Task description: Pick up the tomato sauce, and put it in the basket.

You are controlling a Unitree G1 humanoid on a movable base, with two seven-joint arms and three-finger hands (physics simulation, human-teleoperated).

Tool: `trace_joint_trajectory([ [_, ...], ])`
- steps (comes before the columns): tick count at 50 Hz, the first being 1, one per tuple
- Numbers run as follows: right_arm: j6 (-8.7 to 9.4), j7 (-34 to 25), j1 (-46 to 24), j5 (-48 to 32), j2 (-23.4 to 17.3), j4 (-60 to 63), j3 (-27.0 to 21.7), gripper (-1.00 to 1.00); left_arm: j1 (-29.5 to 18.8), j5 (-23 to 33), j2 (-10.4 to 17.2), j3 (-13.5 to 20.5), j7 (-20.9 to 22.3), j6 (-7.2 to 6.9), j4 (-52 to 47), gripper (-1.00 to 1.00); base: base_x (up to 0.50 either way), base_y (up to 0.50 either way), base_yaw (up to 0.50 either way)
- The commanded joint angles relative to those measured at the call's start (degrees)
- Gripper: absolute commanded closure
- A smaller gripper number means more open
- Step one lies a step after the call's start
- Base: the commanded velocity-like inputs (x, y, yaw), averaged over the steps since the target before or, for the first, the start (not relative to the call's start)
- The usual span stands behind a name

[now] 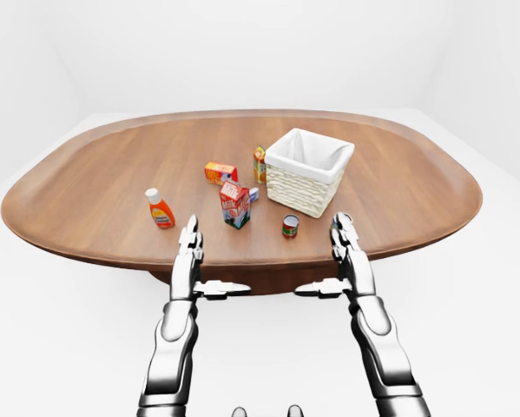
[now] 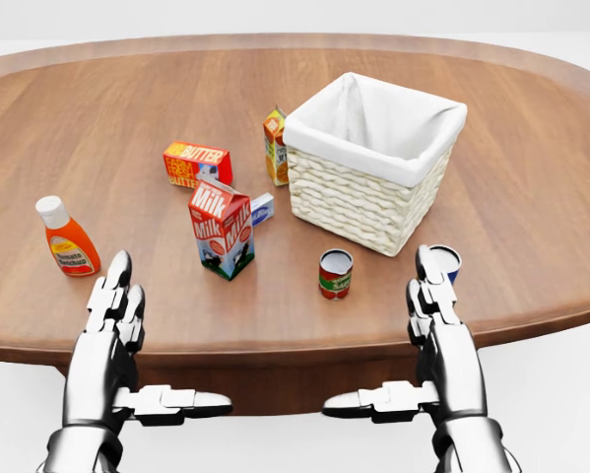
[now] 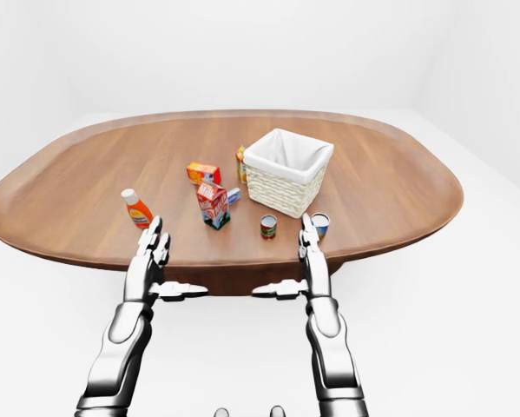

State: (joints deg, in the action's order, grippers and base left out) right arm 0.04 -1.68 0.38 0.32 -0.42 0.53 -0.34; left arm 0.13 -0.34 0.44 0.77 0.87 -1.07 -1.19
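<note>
The tomato sauce [image 2: 335, 274] is a small can with a red and green label, standing upright on the wooden table [image 2: 98, 108] just below the basket in the head view. The basket [image 2: 359, 202] is woven, white-lined and square, and shows nothing inside. My left hand [image 2: 162, 340] hovers open at the table's near edge, well left of the can and below the milk carton. My right hand [image 2: 383, 335] is also open, fingers straight and thumb pointing inward, a little right of and below the can. Neither hand touches anything.
A milk carton [image 2: 221, 229] stands left of the can, with a small blue-white box [image 2: 263, 207] behind it. A butter box [image 2: 196, 164], a juice carton [image 2: 275, 146] and an orange bottle [image 2: 68, 239] lie further left. A blue-white can [image 2: 447, 262] peeks from behind my right fingertips.
</note>
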Motion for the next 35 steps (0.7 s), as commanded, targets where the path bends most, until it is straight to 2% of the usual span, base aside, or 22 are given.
trace_joint_trajectory([
  [1,-0.63,-3.1,1.4,-0.7,-0.4,1.4,0.2,-1.00,0.5,-0.2,0.6,1.1,1.5,-2.26,-2.9,-1.00,0.00,0.00,0.00],
  [2,-0.57,-3.1,1.2,-0.7,-0.4,1.3,0.1,-1.00,0.3,-0.2,0.6,1.2,1.4,-2.21,-2.6,-1.00,0.00,0.00,0.00],
  [4,-0.17,-3.2,0.9,-0.5,-0.4,1.3,-0.1,-1.00,0.5,-0.4,0.7,1.2,1.5,-3.35,-3.9,-1.00,0.00,0.00,0.00],
  [6,-0.09,-3.2,0.8,-0.5,-0.4,1.3,-0.2,-1.00,0.6,-0.3,0.6,1.2,1.5,-3.49,-4.1,-1.00,0.00,0.00,0.00],
  [10,1.45,-3.3,1.4,-0.3,-0.3,3.6,-0.1,-1.00,0.9,0.3,0.6,0.9,1.6,-3.45,-4.2,-1.00,0.00,0.00,0.00],
  [11,1.72,-3.4,1.4,-0.3,-0.3,4.0,0.0,-1.00,0.9,0.5,0.5,0.9,1.6,-2.07,-2.9,-1.00,0.00,0.00,0.00],
  [12,2.25,-3.4,1.5,-0.2,-0.3,4.7,-0.1,-1.00,0.9,0.5,0.5,0.9,1.6,-1.93,-2.8,-1.00,0.00,0.00,0.00],
  [13,3.17,-3.8,1.7,0.4,-0.2,5.7,-0.1,-1.00,1.1,0.2,0.7,1.0,1.8,-3.93,-6.5,-1.00,0.00,0.00,0.00],
  [16,4.96,-4.0,2.2,1.1,-0.2,7.7,-0.1,-1.00,1.2,0.3,0.7,1.0,2.0,-3.93,-7.8,-1.00,0.00,0.00,0.00],
  [35,4.96,-4.8,3.6,4.5,-0.3,17.8,-0.8,-1.00,1.6,-0.9,0.7,1.5,2.8,-3.93,-18.0,-1.00,0.00,0.00,0.00],
])
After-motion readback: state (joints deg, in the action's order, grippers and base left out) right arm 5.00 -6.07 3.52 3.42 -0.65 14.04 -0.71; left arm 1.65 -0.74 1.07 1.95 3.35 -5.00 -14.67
